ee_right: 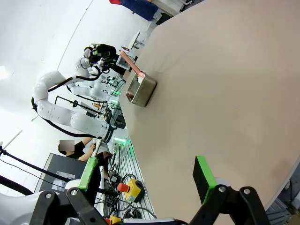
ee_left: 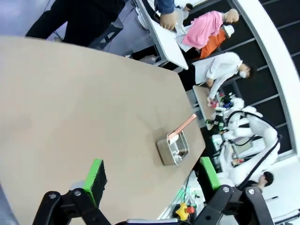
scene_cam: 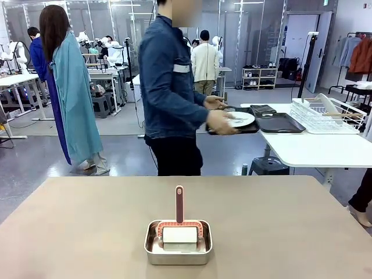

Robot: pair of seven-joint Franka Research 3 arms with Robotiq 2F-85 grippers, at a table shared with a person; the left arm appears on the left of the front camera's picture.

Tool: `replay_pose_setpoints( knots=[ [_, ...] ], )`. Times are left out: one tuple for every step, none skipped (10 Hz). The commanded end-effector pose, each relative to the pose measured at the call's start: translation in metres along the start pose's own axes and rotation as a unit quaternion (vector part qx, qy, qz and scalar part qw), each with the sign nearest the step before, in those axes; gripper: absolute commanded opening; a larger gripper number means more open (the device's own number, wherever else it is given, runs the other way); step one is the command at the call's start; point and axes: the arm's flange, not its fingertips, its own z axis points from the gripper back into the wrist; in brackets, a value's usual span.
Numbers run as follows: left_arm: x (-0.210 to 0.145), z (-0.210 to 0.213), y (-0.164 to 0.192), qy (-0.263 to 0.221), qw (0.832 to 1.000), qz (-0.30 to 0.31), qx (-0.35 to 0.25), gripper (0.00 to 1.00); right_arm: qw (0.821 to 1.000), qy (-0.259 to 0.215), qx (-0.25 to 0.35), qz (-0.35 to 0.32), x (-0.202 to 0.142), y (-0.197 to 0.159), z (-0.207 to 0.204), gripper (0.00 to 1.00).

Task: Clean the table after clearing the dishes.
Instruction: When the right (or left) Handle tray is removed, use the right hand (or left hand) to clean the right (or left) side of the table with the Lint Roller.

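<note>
Table (scene_cam: 87, 221), the tan top across the lower half of the front view, is where we judge the clearing step to be all but finished. At centre right the person's hand (scene_cam: 221, 122) holds a dark tray (scene_cam: 251, 128) bearing a white plate (scene_cam: 239, 120) just over the white side table (scene_cam: 314, 148). There a second dark tray (scene_cam: 280, 122) lies beside a white dish rack (scene_cam: 325, 113). On the tan top, at lower centre, sits a steel pan (scene_cam: 178, 249) holding a white cleaning roller (scene_cam: 179, 234), its pink handle (scene_cam: 179, 203) upright. The left gripper (ee_left: 152, 174) and the right gripper (ee_right: 146, 172) each hover above the tabletop with jaws spread wide and nothing between them; the pan lies well ahead of both. We take the next move to be a descent onto the handle, a firm closure, and a straight lift, since the pan's rim encloses the roller. The person stands at the far edge, upper centre; wiping strokes there should wait.
</note>
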Motion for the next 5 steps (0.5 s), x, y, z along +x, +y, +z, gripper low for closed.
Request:
replay_pose_setpoints(
  knots=[
    [0.029,-0.06,-0.061,0.041,0.998,-0.032,0.042,1.0,1.0,0.007,-0.008,0.0,0.0,0.005,-0.001,1.0],
    [0.053,-0.097,-0.094,0.072,0.994,-0.059,0.052,1.0,1.0,0.007,-0.008,0.0,0.0,0.005,-0.001,1.0],
    [0.073,-0.129,-0.124,0.099,0.99,-0.084,0.06,1.0,1.0,0.007,-0.008,0.0,0.0,0.005,-0.001,1.0],
    [0.091,-0.165,-0.157,0.138,0.982,-0.109,0.07,1.0,1.0,0.007,-0.008,0.0,0.0,0.005,-0.001,1.0],
    [0.105,-0.2,-0.189,0.19,0.969,-0.134,0.085,1.0,1.0,0.007,-0.008,0.0,0.0,0.005,-0.001,1.0]
  ],
)
